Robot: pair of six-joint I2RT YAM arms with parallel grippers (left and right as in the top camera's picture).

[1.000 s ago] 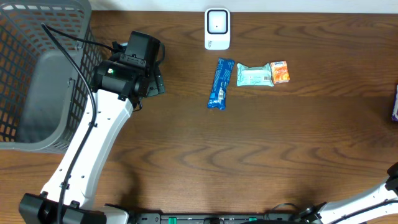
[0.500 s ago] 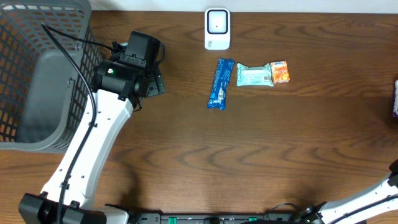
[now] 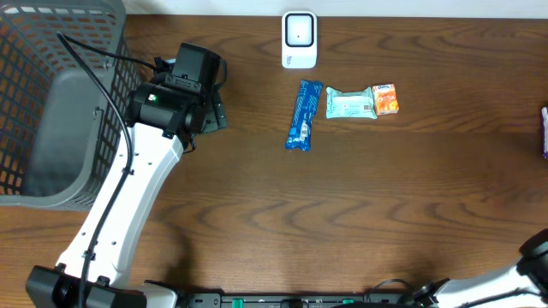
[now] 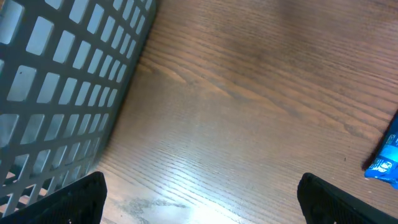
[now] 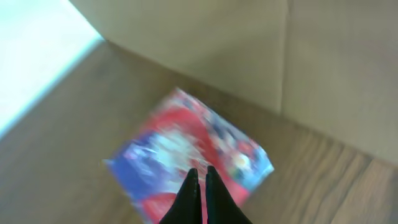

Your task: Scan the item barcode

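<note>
Right wrist view: we saw the right gripper point(image 5: 200, 172), black jaws nearly pressed together, tips just over a blurred red-and-blue rectangular packet point(image 5: 168, 149); the left gripper point(image 4: 202, 186) stood spread wide.

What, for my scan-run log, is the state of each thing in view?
grey mesh plastic basket, upright, nothing visible inside.
white barcode scanner, standing at the far edge, untouched.
blue wrapped bar, lying flat, untouched.
pale green packet, flat, against the small orange box.
small orange box, flat, untouched.
red-and-blue packet, blurred, lying beneath the right gripper.
left gripper, open, empty, beside the basket.
right gripper, shut, holding nothing.
</note>
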